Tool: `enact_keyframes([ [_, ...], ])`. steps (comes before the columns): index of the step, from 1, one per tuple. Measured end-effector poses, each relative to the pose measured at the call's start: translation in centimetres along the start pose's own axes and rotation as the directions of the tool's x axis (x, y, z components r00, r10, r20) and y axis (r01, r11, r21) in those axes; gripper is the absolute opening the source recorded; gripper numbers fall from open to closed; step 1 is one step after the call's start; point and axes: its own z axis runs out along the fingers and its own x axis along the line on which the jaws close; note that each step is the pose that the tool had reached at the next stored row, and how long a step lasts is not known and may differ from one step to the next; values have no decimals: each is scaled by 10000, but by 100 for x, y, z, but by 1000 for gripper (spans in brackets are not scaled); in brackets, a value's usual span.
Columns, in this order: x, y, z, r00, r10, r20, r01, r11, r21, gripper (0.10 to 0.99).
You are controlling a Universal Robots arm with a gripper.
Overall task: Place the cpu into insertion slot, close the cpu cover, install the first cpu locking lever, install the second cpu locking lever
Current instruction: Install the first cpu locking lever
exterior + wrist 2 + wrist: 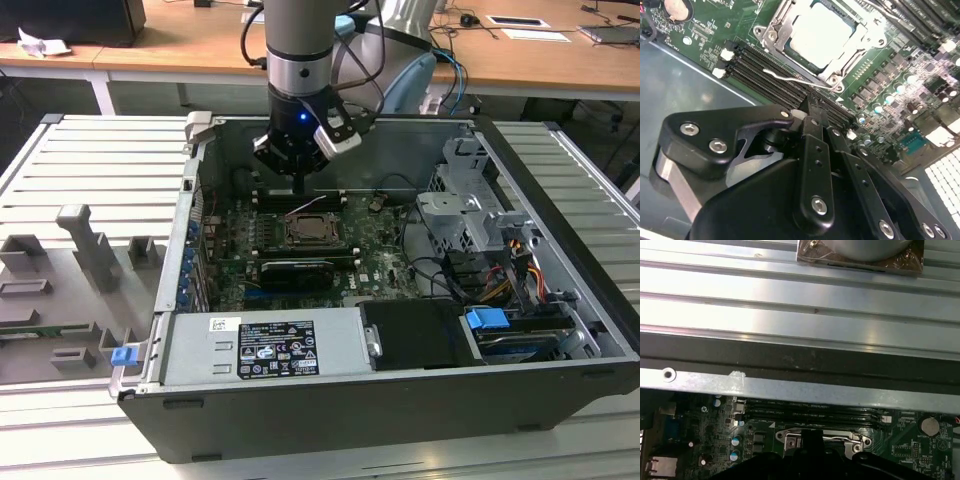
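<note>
Looks to have the cpu (820, 32) seated in the insertion slot (305, 233) and the cpu cover (771, 30) laid flat around it, so the first two steps seem done. Leaves at least one thin wire locking lever (790, 79) standing free beside the memory slots (760, 72); cannot tell about the other. Finds the gripper (810, 107) close over those slots, fingers pressed together on nothing

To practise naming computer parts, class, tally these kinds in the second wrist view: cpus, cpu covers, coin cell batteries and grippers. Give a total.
cpu: 1
cpu cover: 1
coin cell battery: 1
gripper: 1
Total: 4
</note>
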Motion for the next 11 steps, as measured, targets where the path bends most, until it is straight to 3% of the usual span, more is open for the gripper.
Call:
enact_keyframes([
  [3, -5, -5, 45, 10000, 0, 0, 0, 10000, -21, 106],
  [7, -22, -8, 71, 9998, 179, 34, -178, 9995, -256, 106],
  [8, -20, -12, 115, 9998, 191, 37, -190, 9994, -289, 106],
  [11, -22, -18, 173, 9998, 189, 40, -188, 9994, -289, 106],
])
